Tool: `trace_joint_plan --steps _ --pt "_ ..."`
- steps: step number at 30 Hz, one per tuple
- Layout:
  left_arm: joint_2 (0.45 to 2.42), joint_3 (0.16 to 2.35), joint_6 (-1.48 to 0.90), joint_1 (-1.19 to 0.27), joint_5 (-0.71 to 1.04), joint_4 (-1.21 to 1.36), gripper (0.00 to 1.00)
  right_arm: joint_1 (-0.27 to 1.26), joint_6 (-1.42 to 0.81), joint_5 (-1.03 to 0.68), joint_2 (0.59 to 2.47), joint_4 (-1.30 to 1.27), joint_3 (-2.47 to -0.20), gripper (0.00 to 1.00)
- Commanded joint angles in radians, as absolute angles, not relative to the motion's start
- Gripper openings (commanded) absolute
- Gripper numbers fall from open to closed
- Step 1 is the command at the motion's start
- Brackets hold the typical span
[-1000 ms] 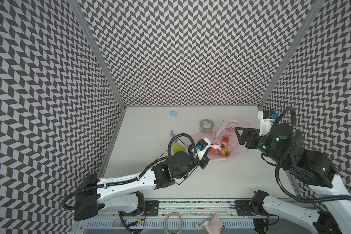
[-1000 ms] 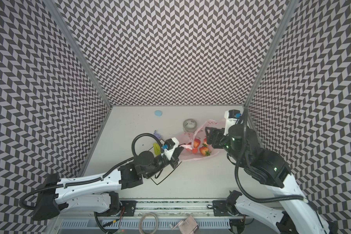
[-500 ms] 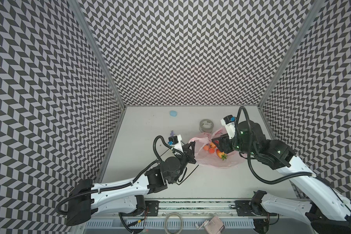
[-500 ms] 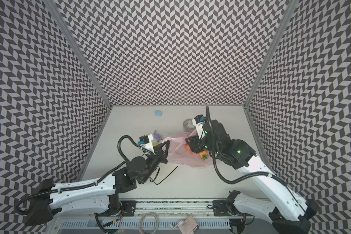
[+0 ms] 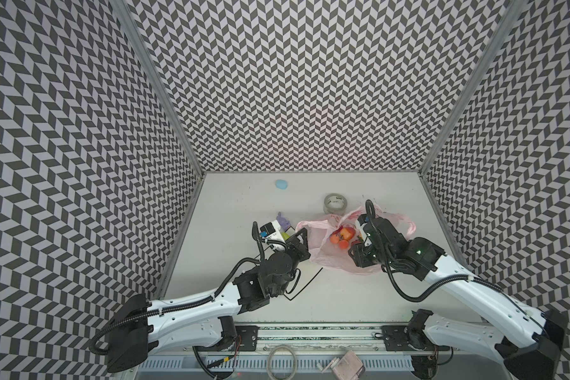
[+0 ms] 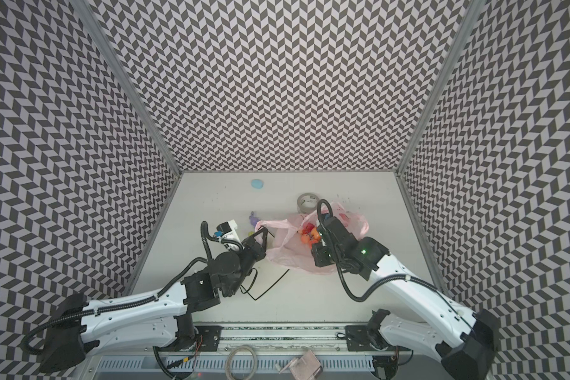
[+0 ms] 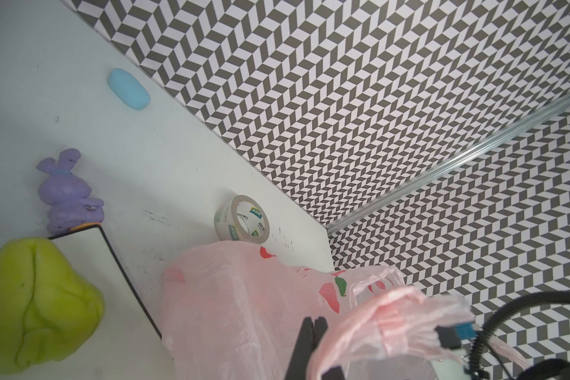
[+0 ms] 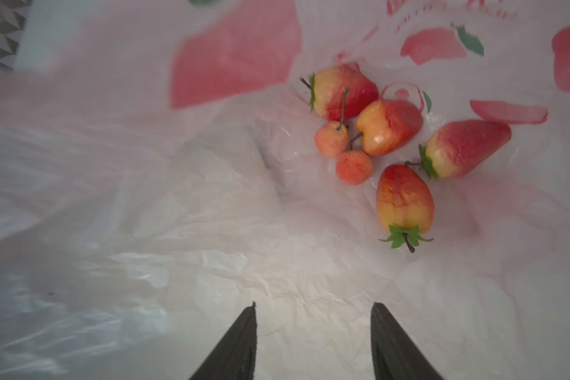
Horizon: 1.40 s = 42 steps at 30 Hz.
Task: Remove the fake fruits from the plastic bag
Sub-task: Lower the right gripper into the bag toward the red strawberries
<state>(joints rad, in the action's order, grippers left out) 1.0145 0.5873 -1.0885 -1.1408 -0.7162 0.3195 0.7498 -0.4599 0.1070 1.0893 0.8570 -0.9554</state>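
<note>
Six fruits lie together inside the pink bag, right of centre in both top views. From lower right, one arm bends down into the bag's mouth; the right claw is half open and empty. From lower left, the other arm stretches low; the left claw is pinched tight on the bag's handle.

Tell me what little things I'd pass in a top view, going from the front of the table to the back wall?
fake fruits inside the plastic bag → purple figure → tape roll → light blue blob
</note>
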Motion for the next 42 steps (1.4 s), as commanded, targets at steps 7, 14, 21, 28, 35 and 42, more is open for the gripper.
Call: trace_joint_plan --steps 7,14,21,28,35,42 --pt "0.991 0.538 -1.221 -1.130 -0.724 0.291 0.00 0.659 -0.760 0.236 1.114 0.673 -0.720 0.57" --pt "0.962 0.489 -1.184 -1.130 -0.645 0.275 0.00 0.609 -0.890 0.167 1.145 0.454 -0.740 0.61" --pt "0.936 0.461 -1.162 -1.132 -0.585 0.252 0.00 0.600 -1.042 0.145 1.279 0.286 -0.772 0.66" --pt "0.928 0.461 -1.136 -1.136 -0.549 0.238 0.00 0.570 -1.108 0.177 1.427 0.176 -0.803 0.68" --pt "0.910 0.462 -1.108 -1.143 -0.517 0.209 0.00 0.518 -1.097 0.173 1.557 0.144 -0.836 0.71" --pt "0.892 0.458 -1.093 -1.146 -0.503 0.193 0.00 0.483 -1.063 0.144 1.646 0.098 -0.878 0.73"
